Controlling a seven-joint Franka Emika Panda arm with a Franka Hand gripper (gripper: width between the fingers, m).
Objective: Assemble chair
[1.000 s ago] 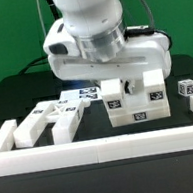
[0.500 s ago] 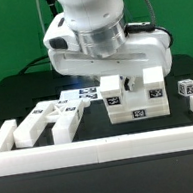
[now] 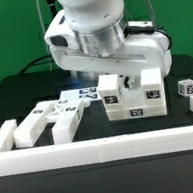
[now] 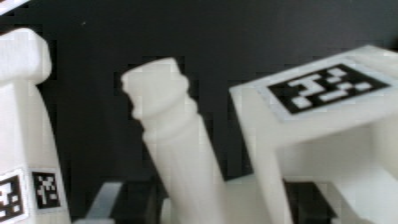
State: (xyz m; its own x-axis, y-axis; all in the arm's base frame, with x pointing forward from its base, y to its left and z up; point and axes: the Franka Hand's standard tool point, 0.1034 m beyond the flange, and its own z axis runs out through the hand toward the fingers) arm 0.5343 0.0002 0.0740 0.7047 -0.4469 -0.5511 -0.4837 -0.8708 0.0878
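**Wrist rolled, chair being lifted and turned**

In the last second the wrist has rolled a little. The partly built chair (image 3: 134, 101) has tipped slightly with it, its near post nudged toward the exterior view's left. I read that as the held chair being lifted and turned.

The chair is held up off the table, near its centre, just behind the front border rail (image 3: 103, 147) and right under the arm. Loose parts (image 3: 38, 126) lie at the exterior view's left and a small tagged block (image 3: 187, 87) at its right, both apart from the chair.

The exterior view hides the fingers behind the arm body and the chair posts. The wrist view fills that in. The gripper (image 4: 183, 205) looks clamped on the chair's body, with a ribbed white post beside its wall. The post stands between a tagged chair block (image 4: 329, 95) and another tagged upright (image 4: 22, 110). Neither view shows me whether the post's tip meets the seat.
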